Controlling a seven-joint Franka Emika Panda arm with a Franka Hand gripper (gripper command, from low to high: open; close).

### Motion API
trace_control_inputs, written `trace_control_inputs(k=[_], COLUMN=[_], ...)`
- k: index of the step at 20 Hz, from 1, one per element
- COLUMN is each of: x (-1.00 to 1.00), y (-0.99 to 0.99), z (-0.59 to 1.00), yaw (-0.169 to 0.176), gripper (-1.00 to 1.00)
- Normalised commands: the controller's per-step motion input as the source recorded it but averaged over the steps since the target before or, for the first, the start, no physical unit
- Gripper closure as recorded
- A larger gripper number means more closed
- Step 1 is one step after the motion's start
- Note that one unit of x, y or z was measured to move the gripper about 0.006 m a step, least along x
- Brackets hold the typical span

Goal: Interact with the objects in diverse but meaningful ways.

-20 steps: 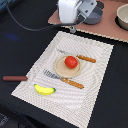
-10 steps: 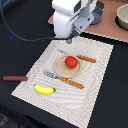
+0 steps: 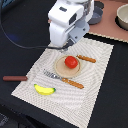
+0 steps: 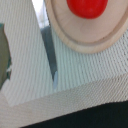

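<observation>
A red tomato [image 3: 71, 62] sits on a round wooden plate [image 3: 61, 68] on a striped white placemat [image 3: 95, 85]. An orange-handled knife [image 3: 86, 58] lies at the plate's far side, and its blade [image 4: 48, 45] shows in the wrist view beside the plate [image 4: 95, 40] and tomato [image 4: 87, 7]. An orange-handled fork [image 3: 65, 79] lies in front of the plate. A yellow banana [image 3: 44, 90] lies near the mat's front corner. A brown stick [image 3: 15, 78] lies on the black table. My gripper [image 3: 62, 48] hangs low over the knife blade, its fingers mostly hidden. The fish piece is out of view.
A pale bowl [image 3: 122, 17] and a grey pot-like item [image 3: 95, 14] stand on a tan board at the back of the exterior view's right. A dark cable [image 3: 15, 37] runs across the black table [image 3: 20, 20] at the exterior view's left.
The arm has come down and forward toward the placemat's far edge, ending just behind the plate. The tomato, cutlery and banana have not moved.
</observation>
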Motion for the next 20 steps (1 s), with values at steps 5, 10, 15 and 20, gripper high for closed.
trace_control_inputs(k=[5, 10, 15, 20], x=[0.31, 0.17, 0.25, 0.29], y=[-0.19, -0.14, -0.02, 0.00], z=[-0.25, -0.27, -0.11, -0.03], yaw=[-0.027, -0.014, -0.002, 0.000], gripper=[-1.00, -1.00, -1.00, -1.00])
